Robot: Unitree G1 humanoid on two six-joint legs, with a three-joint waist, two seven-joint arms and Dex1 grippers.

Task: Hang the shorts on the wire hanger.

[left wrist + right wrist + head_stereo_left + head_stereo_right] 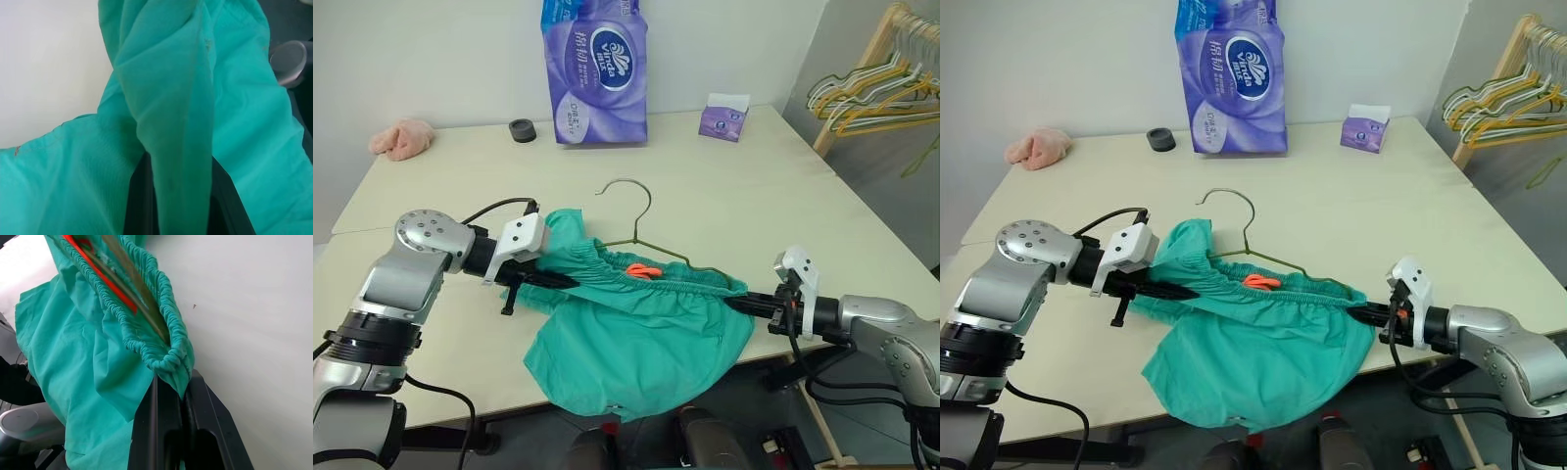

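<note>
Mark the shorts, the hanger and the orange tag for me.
shorts [636, 343], left eye view, front fabric panel.
hanger [647, 199], left eye view, curved hook.
orange tag [643, 270], left eye view, middle, at the waistband.

Soft, even light fills the room, with no hard glare on the table [724, 196]. The shorts [636, 333] cast only a faint shadow toward 6 o'clock. Both head views are sharp from centre to edges, with slight bowing of the table rim toward 9 o'clock. In the left wrist view the fabric is blurred and out of focus; the right wrist view is crisper, its waistband gathers distinct.
</note>
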